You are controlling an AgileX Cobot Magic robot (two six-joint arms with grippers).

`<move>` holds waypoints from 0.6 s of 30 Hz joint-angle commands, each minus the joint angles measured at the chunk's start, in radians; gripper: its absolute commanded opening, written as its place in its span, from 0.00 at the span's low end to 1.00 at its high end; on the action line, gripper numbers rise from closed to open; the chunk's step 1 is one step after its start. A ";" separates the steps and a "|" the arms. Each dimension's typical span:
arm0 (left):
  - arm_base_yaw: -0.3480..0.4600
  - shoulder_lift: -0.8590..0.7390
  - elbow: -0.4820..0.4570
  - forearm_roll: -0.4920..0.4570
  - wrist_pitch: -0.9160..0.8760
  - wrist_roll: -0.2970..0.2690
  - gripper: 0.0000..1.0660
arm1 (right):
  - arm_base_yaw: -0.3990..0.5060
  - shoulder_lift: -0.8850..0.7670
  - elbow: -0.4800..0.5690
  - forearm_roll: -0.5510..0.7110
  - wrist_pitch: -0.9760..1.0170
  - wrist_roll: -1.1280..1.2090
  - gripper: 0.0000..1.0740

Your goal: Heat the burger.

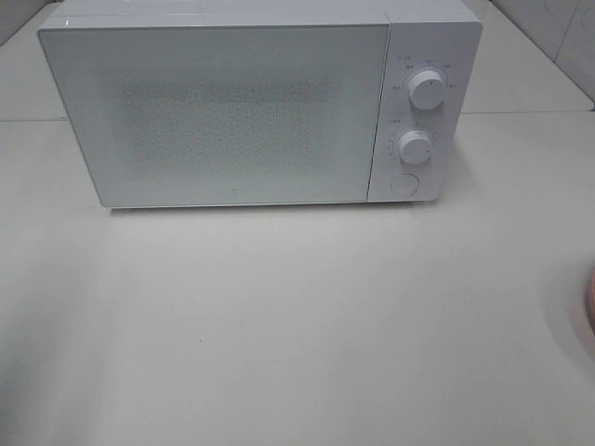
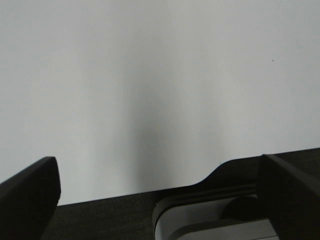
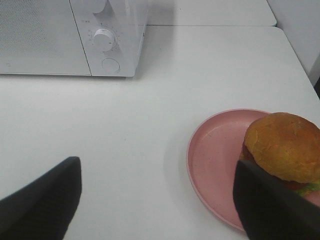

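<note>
The burger (image 3: 285, 145), with a domed golden-brown bun and a bit of green and red below, sits on a pink plate (image 3: 215, 155) on the white table. My right gripper (image 3: 157, 205) hovers open beside the plate with nothing between its fingers. One of these fingers (image 3: 275, 205) overlaps the plate's near rim and the burger's edge in the right wrist view. Over bare table, my left gripper (image 2: 160, 200) is open and holds nothing. The white microwave (image 1: 232, 111) stands at the back with its door closed. Neither gripper appears in the exterior high view.
The microwave has two round knobs (image 1: 426, 89) (image 1: 415, 147) and a round button (image 1: 403, 184) on its right panel. The pink plate's rim (image 1: 591, 307) just shows at the right edge. A table edge and a grey-white fixture (image 2: 210, 220) lie under my left gripper.
</note>
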 commanded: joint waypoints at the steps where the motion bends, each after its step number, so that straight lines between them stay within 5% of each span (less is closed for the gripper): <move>1: 0.003 -0.152 0.053 -0.004 -0.021 0.042 0.94 | -0.001 -0.029 0.001 -0.005 0.001 0.007 0.71; 8: 0.003 -0.313 0.145 0.020 -0.047 0.066 0.94 | -0.001 -0.029 0.001 -0.005 0.001 0.007 0.71; 18: 0.003 -0.322 0.151 0.127 -0.037 0.057 0.94 | -0.001 -0.029 0.001 -0.005 0.001 0.007 0.71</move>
